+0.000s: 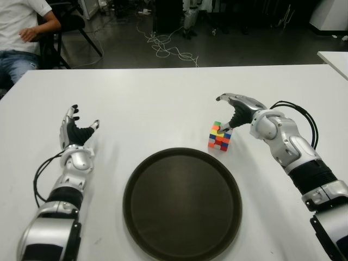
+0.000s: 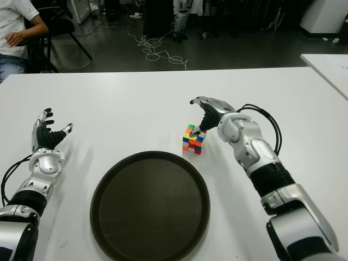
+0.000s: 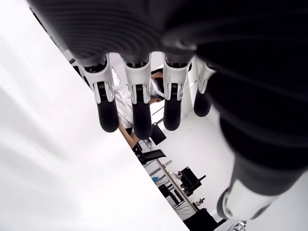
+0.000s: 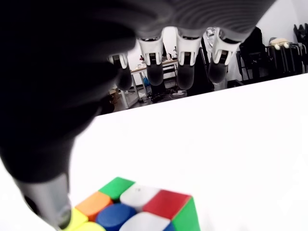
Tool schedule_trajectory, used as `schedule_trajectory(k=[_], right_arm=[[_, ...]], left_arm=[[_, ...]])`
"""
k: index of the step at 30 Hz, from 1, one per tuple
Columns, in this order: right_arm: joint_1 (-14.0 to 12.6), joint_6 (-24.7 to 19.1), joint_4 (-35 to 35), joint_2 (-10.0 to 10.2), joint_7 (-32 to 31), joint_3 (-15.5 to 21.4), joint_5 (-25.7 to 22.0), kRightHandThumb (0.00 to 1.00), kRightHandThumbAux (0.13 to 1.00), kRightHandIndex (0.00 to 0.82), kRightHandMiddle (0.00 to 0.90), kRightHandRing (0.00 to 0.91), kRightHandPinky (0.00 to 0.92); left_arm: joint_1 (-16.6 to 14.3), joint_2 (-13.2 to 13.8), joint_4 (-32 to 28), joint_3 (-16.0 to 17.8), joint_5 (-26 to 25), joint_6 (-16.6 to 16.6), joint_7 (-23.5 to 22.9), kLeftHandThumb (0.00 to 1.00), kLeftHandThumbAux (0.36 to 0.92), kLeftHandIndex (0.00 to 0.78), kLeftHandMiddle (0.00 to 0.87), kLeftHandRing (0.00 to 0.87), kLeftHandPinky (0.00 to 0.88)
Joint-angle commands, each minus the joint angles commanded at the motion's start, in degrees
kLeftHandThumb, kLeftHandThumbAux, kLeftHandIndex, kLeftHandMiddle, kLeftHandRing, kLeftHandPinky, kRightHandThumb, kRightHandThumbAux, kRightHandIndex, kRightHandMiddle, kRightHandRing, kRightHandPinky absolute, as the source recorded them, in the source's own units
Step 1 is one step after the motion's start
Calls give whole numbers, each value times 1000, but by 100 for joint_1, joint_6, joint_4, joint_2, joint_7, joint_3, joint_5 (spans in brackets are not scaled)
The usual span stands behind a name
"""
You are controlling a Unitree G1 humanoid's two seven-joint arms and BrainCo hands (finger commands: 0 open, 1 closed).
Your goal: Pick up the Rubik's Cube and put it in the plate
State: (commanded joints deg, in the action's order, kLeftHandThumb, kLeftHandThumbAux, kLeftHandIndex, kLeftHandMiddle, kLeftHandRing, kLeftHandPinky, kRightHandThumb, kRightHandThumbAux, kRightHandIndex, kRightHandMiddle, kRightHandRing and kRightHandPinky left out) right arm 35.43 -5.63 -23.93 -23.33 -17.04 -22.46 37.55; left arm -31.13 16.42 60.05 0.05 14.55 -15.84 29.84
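Observation:
The Rubik's Cube (image 1: 219, 137) stands on the white table (image 1: 163, 103), just beyond the right part of the rim of the dark round plate (image 1: 134, 182). My right hand (image 1: 229, 113) hovers over the cube from the right. Its fingers (image 4: 185, 67) stretch out past the cube (image 4: 139, 207), and the thumb tip comes down at the cube's top corner. The hand is open and grips nothing. My left hand (image 1: 76, 130) shows at the left of the plate, palm facing inward, fingers (image 3: 139, 106) spread and holding nothing.
A seated person (image 1: 22, 32) is at the far left behind the table. Cables (image 1: 168, 49) lie on the floor beyond the far edge. The corner of another white table (image 1: 334, 57) shows at the right.

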Motion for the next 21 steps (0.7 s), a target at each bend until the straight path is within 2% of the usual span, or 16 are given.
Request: schedule_trajectory(k=[10,21], right_arm=[[-310,-155,701,-68,-126,27,22,0,738,22,59,52,11],[-424,-211,1168,-222,-519,-34,95,0,743,33,67,66,25]], left_arm=[[-16,21,64,-10,29,-62,5,266,754,111,177,185,211],[-34,37,89,-30,53,-48,1,279,753,113,169,170,194]])
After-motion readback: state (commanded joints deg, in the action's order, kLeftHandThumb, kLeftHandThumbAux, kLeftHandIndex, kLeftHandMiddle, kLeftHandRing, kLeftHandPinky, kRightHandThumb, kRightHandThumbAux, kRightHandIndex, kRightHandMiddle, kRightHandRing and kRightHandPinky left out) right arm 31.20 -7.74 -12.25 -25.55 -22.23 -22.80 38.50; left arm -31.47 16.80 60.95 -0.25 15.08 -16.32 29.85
